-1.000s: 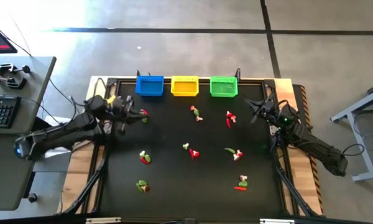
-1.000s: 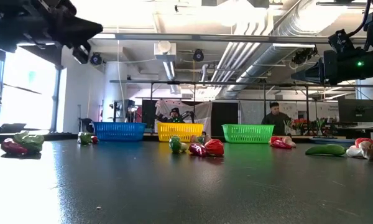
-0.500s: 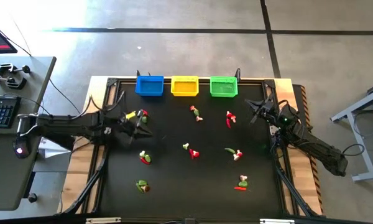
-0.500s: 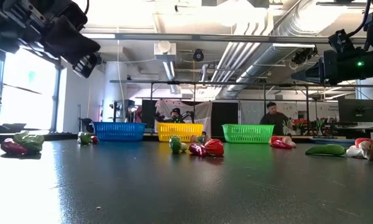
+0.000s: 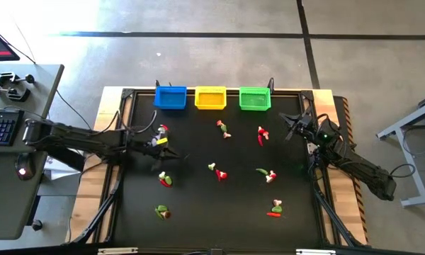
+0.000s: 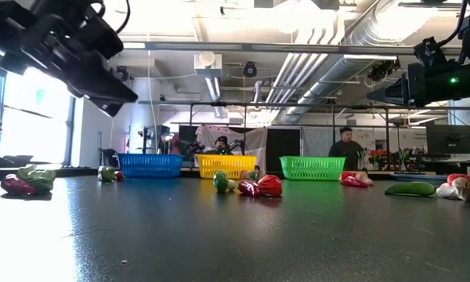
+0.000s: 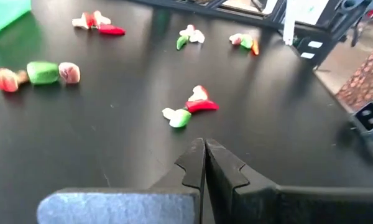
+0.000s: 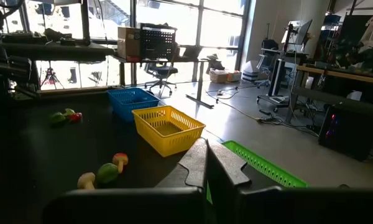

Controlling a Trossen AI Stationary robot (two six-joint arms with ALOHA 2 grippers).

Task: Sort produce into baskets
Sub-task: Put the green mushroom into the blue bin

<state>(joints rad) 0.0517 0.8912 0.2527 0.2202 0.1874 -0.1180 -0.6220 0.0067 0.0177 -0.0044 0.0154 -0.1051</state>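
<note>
We see a black table top [image 5: 198, 205] with a pale wood border, on a grey floor crossed by dark lines. At its far edge stand 3 mesh baskets: the blue basket [image 5: 171, 97], the yellow basket [image 5: 210, 98] and the green basket [image 5: 254, 98]. The scattered produce [image 5: 218, 172] mixes red, green and whitish pieces; one piece [image 5: 274, 213] near the front shows orange-red. In the left wrist view a red, green and white cluster [image 7: 188, 108] lies on the black surface. Both arms are dark; the left arm [image 5: 78, 139] carries a small yellow mark, and the right arm [image 5: 347, 161] a green light.
</note>
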